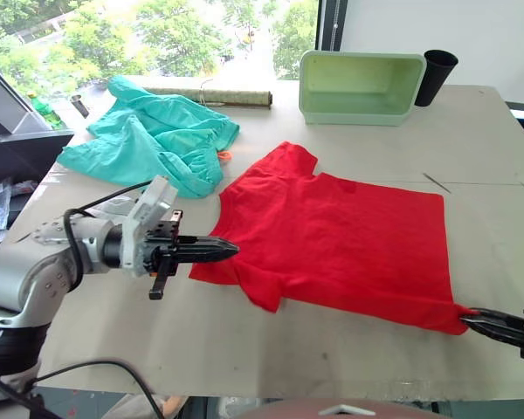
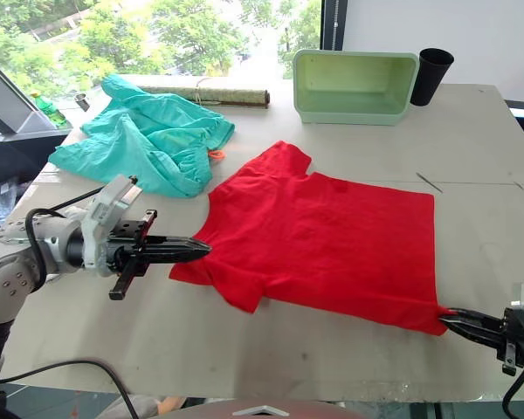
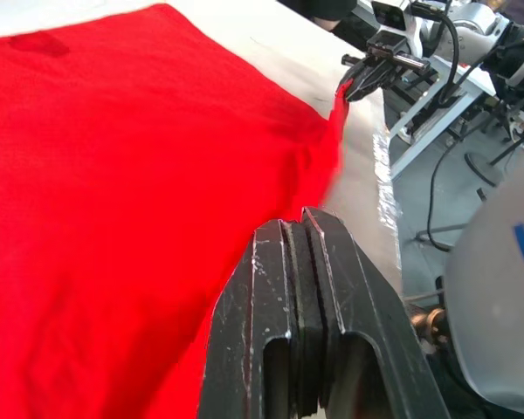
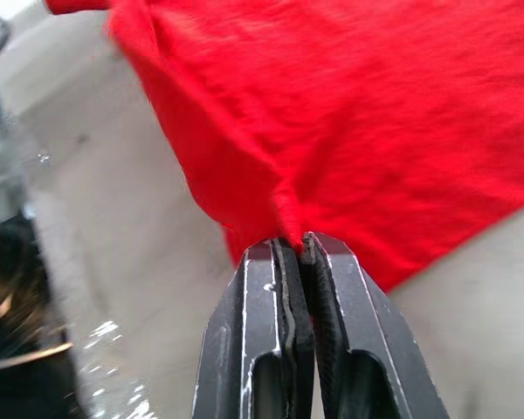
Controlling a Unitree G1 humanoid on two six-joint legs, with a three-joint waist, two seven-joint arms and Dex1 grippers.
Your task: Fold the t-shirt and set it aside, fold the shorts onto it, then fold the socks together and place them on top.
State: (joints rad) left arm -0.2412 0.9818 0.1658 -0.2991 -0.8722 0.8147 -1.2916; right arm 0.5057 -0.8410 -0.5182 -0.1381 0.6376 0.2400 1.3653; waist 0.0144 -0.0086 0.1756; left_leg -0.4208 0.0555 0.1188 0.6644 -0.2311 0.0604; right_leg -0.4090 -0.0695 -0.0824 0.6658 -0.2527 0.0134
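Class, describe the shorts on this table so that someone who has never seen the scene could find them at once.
Start at the big pale table and go to its far left corner by the window. The shorts lie crumpled there, just beyond the flat red t-shirt. They are the only sea-green cloth, with a bit of orange drawstring at the edge.

From my seat at the controls, I see the right gripper's (image 4: 299, 249) two black fingers pressed together, pinching a small bunched corner of the bright red thin-fabric t-shirt (image 4: 349, 113). The shirt spreads away from that pinched corner across part of the pale beige table surface (image 4: 113, 262), which lies bare to either side of the fingers, just beside the shirt's edges.
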